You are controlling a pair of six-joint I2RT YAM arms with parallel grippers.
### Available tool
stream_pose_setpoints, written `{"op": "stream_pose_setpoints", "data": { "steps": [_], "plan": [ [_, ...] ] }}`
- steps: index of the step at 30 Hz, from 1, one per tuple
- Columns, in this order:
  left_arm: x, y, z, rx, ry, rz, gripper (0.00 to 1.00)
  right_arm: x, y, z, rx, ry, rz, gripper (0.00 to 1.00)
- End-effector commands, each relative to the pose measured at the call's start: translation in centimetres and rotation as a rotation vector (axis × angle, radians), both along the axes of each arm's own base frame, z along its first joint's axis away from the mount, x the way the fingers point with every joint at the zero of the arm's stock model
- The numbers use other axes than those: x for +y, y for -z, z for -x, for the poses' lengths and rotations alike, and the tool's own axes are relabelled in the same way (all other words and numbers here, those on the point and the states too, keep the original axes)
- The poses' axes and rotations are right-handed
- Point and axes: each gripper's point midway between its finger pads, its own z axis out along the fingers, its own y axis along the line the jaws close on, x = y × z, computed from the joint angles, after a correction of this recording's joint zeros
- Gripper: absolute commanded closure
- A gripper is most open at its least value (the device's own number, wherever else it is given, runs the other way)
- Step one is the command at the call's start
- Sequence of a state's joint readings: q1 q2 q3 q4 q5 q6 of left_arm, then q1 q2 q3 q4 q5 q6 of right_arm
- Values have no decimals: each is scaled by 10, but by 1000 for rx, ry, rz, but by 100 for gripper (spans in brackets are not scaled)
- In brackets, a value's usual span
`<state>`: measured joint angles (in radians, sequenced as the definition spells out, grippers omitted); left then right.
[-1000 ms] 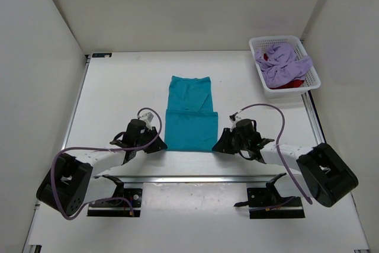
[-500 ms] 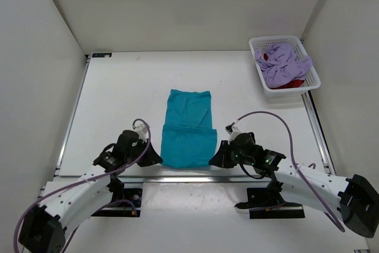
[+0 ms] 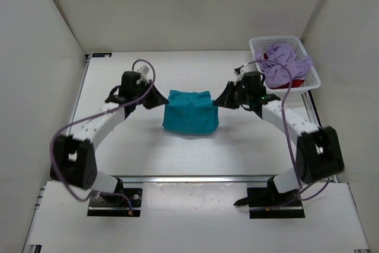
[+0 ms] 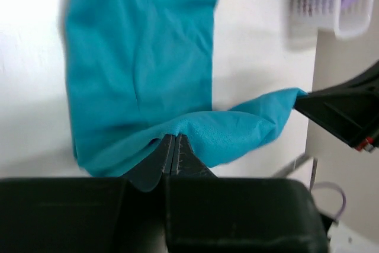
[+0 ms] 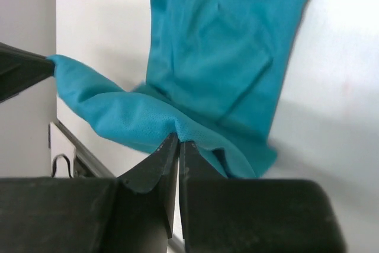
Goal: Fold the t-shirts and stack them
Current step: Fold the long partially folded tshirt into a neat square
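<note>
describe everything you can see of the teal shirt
The teal shirt is plain, thin, soft knit cloth, lying mid-table as a folded strip. One end is raised and doubled back over the flat part. Its edge hangs, slightly sagging, between the left gripper and the right gripper, each shut on a corner. The lower layer rests on the white table, lightly creased. Nothing else touches it.

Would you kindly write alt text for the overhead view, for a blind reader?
Over a white table, the left gripper and the right gripper are each shut on a far corner of a folded teal t-shirt. A white basket at the far right holds a lavender shirt and a red shirt.
</note>
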<state>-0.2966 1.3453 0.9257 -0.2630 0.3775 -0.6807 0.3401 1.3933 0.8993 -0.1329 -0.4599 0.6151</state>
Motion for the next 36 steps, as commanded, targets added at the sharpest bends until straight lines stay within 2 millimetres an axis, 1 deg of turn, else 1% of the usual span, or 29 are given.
{"op": "stream_pose_setpoints", "data": {
  "steps": [1,2,3,4,6,7,8,9,10,11,13,15,16,17,18,19,20,21,22,23,25,28,29,30,31,32,33,35,36],
  "plan": [
    [6,12,-61,4,-68,-35,100,6,-16,-53,-58,-74,-37,100],
    [9,7,-79,-12,-90,-50,100,9,-11,-72,-34,-76,-39,100],
    [13,21,-97,29,-114,-64,100,9,13,-82,33,-74,-23,100],
    [14,37,-109,63,-124,-82,100,9,5,-99,3,-80,-25,100],
    [21,60,-127,104,-153,-92,98,13,21,-125,36,-74,-15,100],
    [20,70,-134,125,-155,-83,96,14,37,-133,54,-70,-5,100],
    [25,78,-139,150,-168,-72,94,9,34,-145,51,-50,-15,98],
    [25,85,-145,164,-171,-38,88,8,44,-154,70,-35,-1,91],
    [26,84,-151,156,-177,-29,79,6,54,-155,106,-26,12,87],
    [28,87,-151,167,-189,-23,74,5,47,-165,77,-23,15,79],
    [41,70,-159,104,-236,26,58,1,44,-170,58,-8,49,62],
    [48,48,-162,54,-269,74,48,-2,37,-171,27,-1,95,50],
    [52,31,-163,7,-275,93,46,-5,19,-172,-15,17,110,49],
    [50,20,-160,-15,-277,99,45,-2,21,-167,-18,10,120,46],
    [48,15,-156,-22,-267,101,48,-2,16,-158,-34,18,141,46],
    [41,4,-149,-47,-251,112,51,0,0,-158,-86,31,145,48],
    [36,3,-138,-54,-239,108,51,7,1,-140,-80,14,134,60],
    [20,8,-127,-54,-200,86,51,16,14,-124,-66,-18,112,76],
    [3,5,-115,-73,-164,91,53,19,22,-111,-60,-32,98,81],
    [-4,12,-105,-76,-151,90,52,28,24,-103,-61,-51,78,88],
    [-36,29,-81,-48,-85,110,51,37,47,-83,-19,-78,71,94],
    [-51,70,-57,43,-37,107,54,39,75,-70,48,-95,63,100],
    [-51,87,-46,77,-27,102,55,37,89,-63,74,-93,81,100],
    [-49,93,-42,89,-27,107,56,32,101,-54,109,-80,98,100],
    [-46,109,-28,121,-23,94,56,28,111,-48,116,-76,106,100],
    [-39,120,-17,136,-34,81,57,29,109,-46,99,-76,88,100],
    [-33,130,-4,156,-40,78,57,25,115,-33,124,-68,87,99],
    [-23,138,14,177,-49,91,58,15,130,-17,144,-48,106,100],
    [-18,139,23,181,-52,93,58,14,127,-14,141,-53,92,100]
  ]
}}
